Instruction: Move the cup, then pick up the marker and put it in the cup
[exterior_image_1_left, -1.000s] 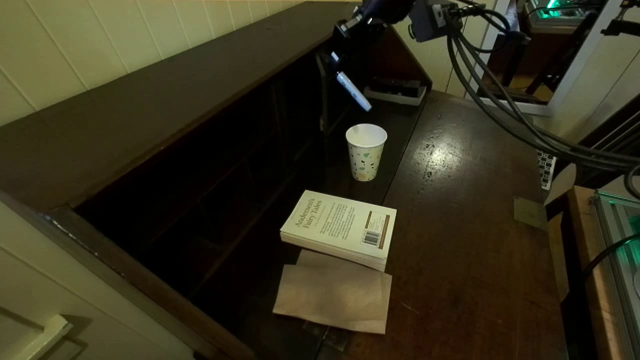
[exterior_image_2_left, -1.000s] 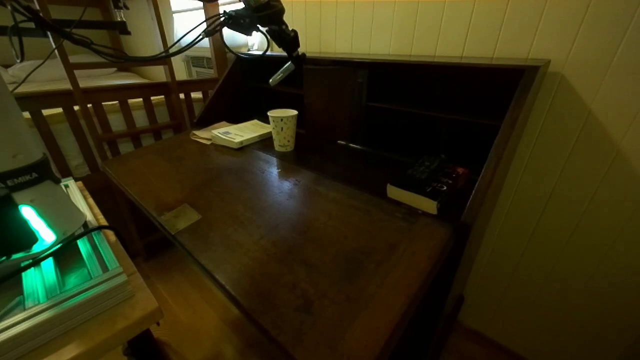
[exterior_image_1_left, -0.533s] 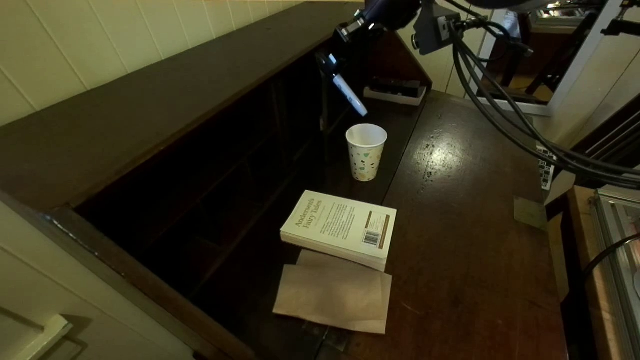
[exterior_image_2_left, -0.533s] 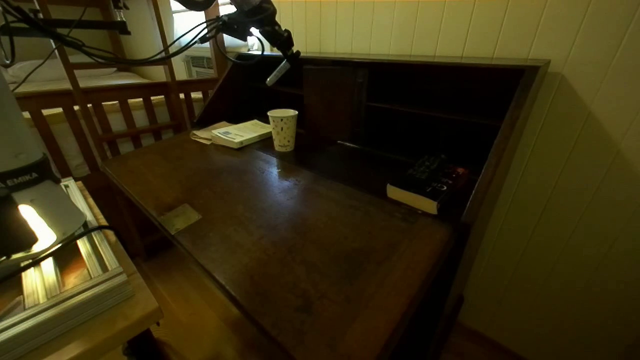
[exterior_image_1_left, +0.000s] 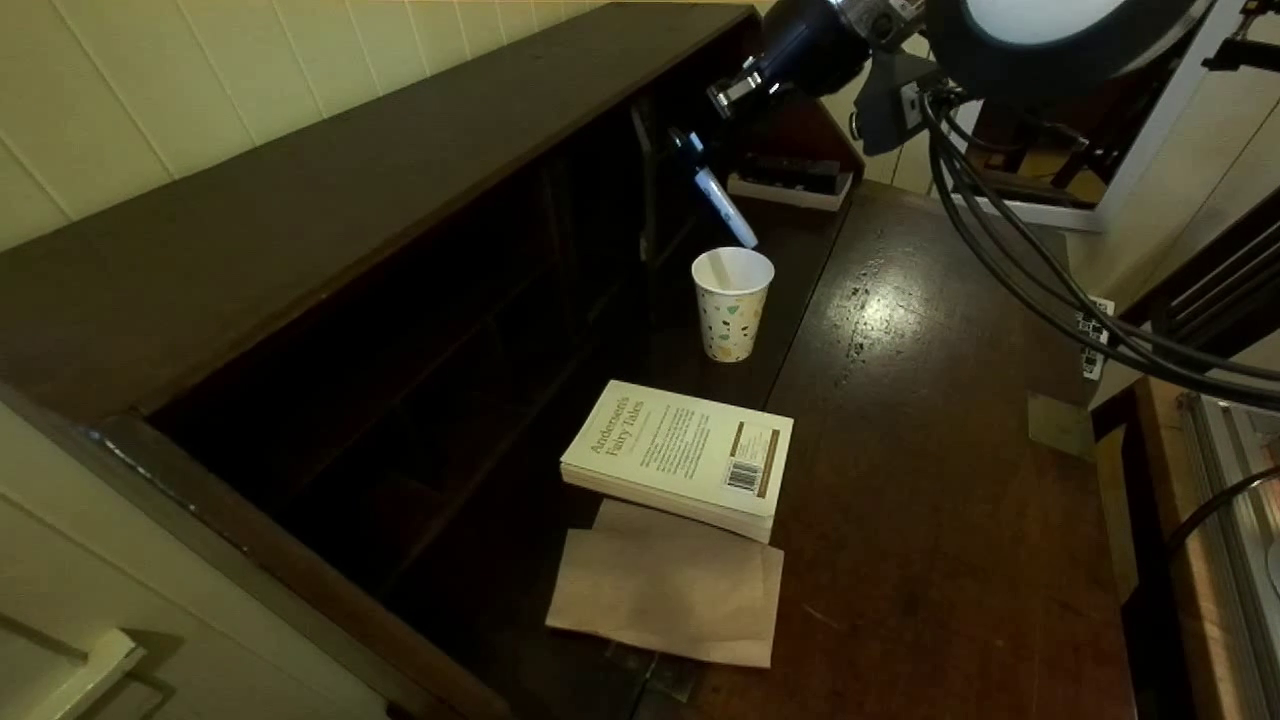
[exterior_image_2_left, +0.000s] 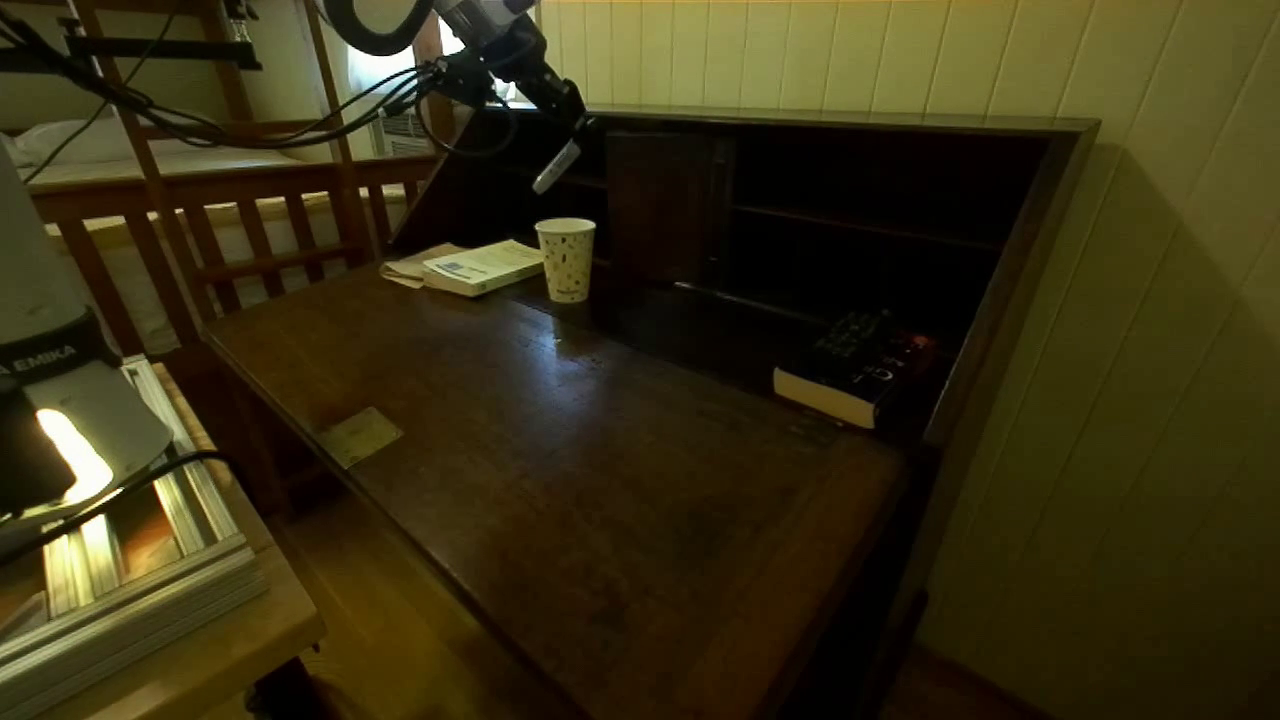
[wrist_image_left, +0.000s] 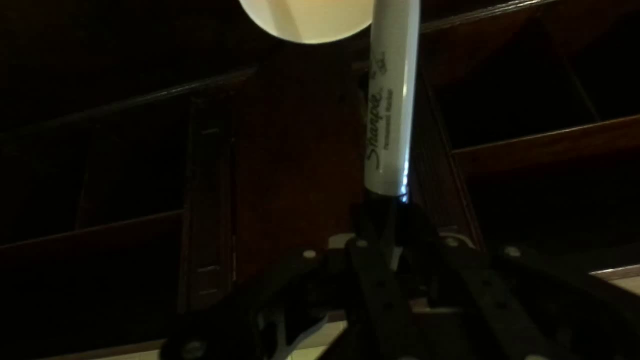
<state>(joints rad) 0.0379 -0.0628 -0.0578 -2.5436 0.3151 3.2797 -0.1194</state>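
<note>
At the far left of an exterior view I note the base of my arm (exterior_image_2_left: 115, 400), a light glowing on it. To its right a flat metal plate (exterior_image_2_left: 360, 437) sits at the edge of the wooden surface (exterior_image_2_left: 560, 480). Further along, brown paper (exterior_image_2_left: 406, 271) lies against a white book (exterior_image_2_left: 485, 266), whose cover reads "Andersen's Fairy Tales"; whether the paper runs beneath it I cannot tell. Next comes the marker (exterior_image_2_left: 557, 168), held tilted in the air, its lower end above the rim of the cup (exterior_image_2_left: 567, 262) and apart from it. The cup stands upright on the surface, near the white book, its pale wall flecked with small marks. My claw (exterior_image_2_left: 581, 132) pinches the marker by its upper end. At the right a thick dark book (exterior_image_2_left: 855, 365) lies flat on the surface. In the wrist view the marker, lettered "Sharpie", shows to the right of the cup's mouth, which the top edge of the view cuts off.
</note>
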